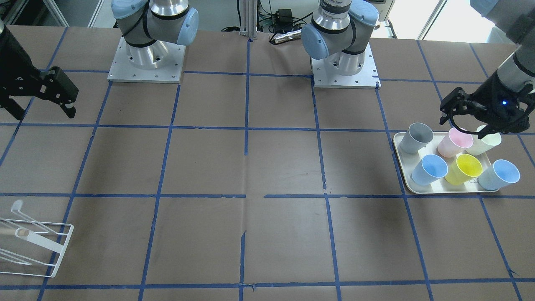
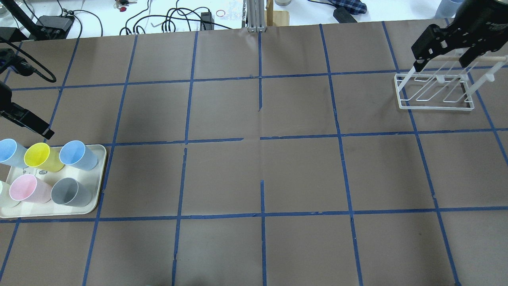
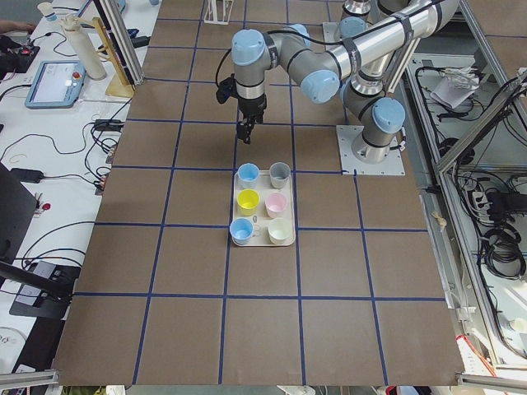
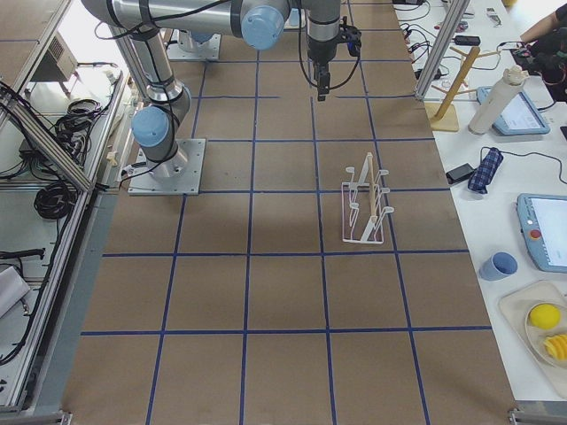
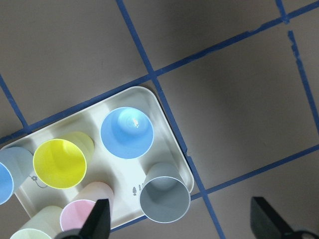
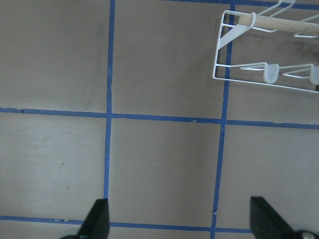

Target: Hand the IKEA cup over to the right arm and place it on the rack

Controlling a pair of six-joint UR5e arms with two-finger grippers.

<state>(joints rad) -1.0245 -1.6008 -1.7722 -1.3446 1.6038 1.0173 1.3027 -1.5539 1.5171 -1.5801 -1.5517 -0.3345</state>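
Note:
Two pale blue IKEA cups (image 1: 430, 169) (image 1: 499, 174) stand on a cream tray (image 1: 401, 167) with yellow, pink, grey and cream cups. In the overhead view the blue cups (image 2: 77, 155) (image 2: 8, 151) are in the tray's far row. My left gripper (image 1: 464, 125) hovers open and empty above the tray's robot side; its wrist view shows both blue cups (image 5: 127, 132) and the wide-apart fingertips (image 5: 102, 216). My right gripper (image 2: 440, 62) is open and empty, raised near the white wire rack (image 2: 436, 89), which also shows in the right wrist view (image 6: 269, 50).
The yellow cup (image 2: 37, 155), pink cup (image 2: 24, 187) and grey cup (image 2: 69, 191) crowd the tray (image 2: 101, 174). Brown paper with blue tape lines covers the table between tray and rack. Both arm bases (image 1: 146, 62) (image 1: 345, 67) stand at the robot's edge.

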